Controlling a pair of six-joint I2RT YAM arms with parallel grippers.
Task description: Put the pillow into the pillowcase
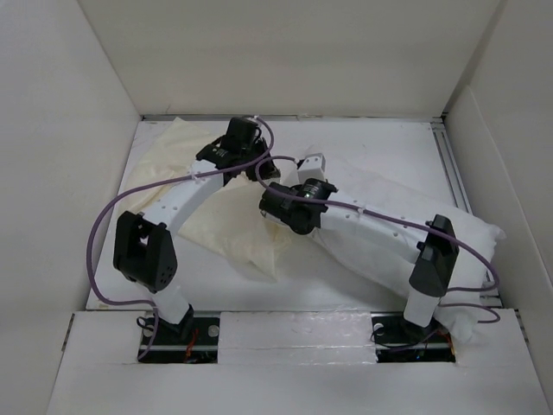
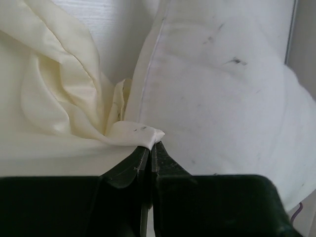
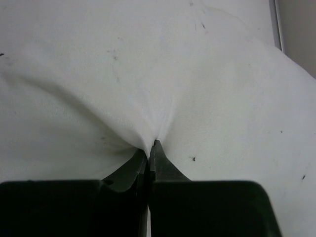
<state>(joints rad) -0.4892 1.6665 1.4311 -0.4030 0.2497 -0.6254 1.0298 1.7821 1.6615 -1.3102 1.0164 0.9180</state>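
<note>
The cream-yellow pillowcase (image 1: pixel 220 220) lies crumpled at the left of the table, under my left arm. The white pillow (image 1: pixel 389 216) lies at the right, partly under my right arm. My left gripper (image 1: pixel 252 157) is shut on a pinched fold of the pillowcase's edge (image 2: pixel 143 136), right beside the pillow's seam (image 2: pixel 148 84). My right gripper (image 1: pixel 304 177) is shut on a pinch of the pillow's fabric (image 3: pixel 158 113), which puckers at the fingertips (image 3: pixel 157 148). The two grippers are close together near the table's middle back.
White walls enclose the table on the left, back and right. A metal rail (image 1: pixel 454 164) runs along the right edge. Purple cables (image 1: pixel 104 225) loop off both arms. A white ledge (image 1: pixel 285 324) spans the near edge.
</note>
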